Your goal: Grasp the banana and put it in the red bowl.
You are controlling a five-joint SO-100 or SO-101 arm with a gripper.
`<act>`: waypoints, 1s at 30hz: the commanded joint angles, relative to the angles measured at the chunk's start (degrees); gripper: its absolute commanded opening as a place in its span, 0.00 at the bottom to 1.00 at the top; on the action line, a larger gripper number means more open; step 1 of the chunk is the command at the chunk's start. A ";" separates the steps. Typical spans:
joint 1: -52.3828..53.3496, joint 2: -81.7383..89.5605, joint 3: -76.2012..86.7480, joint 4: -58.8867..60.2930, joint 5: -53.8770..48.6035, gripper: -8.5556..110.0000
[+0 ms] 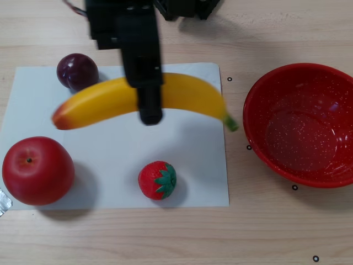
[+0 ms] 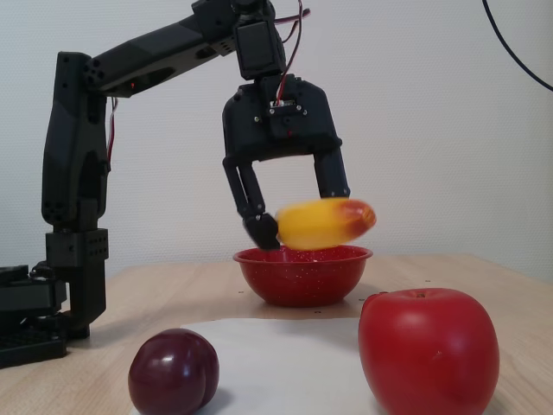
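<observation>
In the other view, the banana (image 1: 138, 99) is held near its middle by the gripper (image 1: 148, 102), probably so that it stays balanced; it hangs over the white sheet (image 1: 110, 165), with its green stem turned toward the red bowl (image 1: 300, 124), which stands apart on the right. The plum (image 1: 77, 70), apple (image 1: 37, 170) and strawberry (image 1: 157, 180) are left on the sheet. In the fixed view, the fingers (image 2: 256, 207) are seen closed on the blurred banana (image 2: 324, 223), which is lifted clear of the table, in line with the bowl (image 2: 302, 275) behind. The arm (image 2: 155, 52) is stretched forward from its base, the wrist bent downward.
</observation>
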 commanded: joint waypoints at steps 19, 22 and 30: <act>32.34 13.10 -12.57 -5.71 -15.56 0.07; 35.86 13.10 -9.84 -10.63 -16.96 0.07; 41.40 13.80 1.93 -27.25 -18.37 0.07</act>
